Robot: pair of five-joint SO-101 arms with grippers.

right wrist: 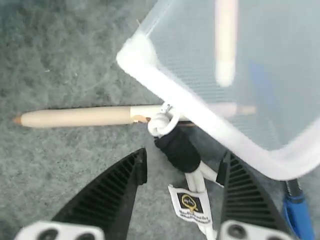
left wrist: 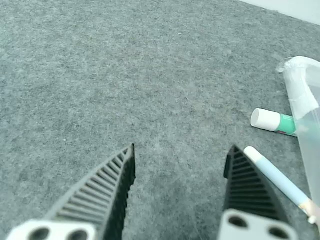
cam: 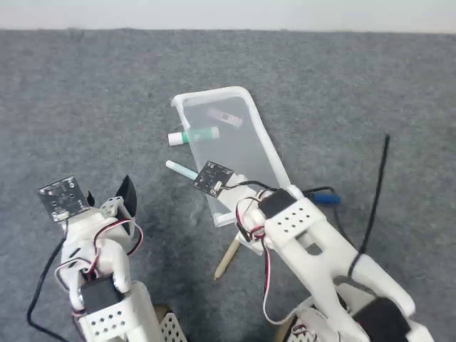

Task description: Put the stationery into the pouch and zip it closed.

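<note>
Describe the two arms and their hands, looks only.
The left arm and right arm are white plastic with perforated panels, looped red, white and black wires and a square camera board at the wrist. The left hand and right hand have black, ribbed, pointed fingers on white bases.

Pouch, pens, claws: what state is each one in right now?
pouch: lying flat; zip open or shut, cannot tell
glue stick: capped, half across the pouch's edge
light blue pen: lying, one end poking past the pouch
beige pen: lying, one end poking past the pouch
blue pen: lying by the pouch
left gripper: open, above bare table
right gripper: open, above the zip pull
</note>
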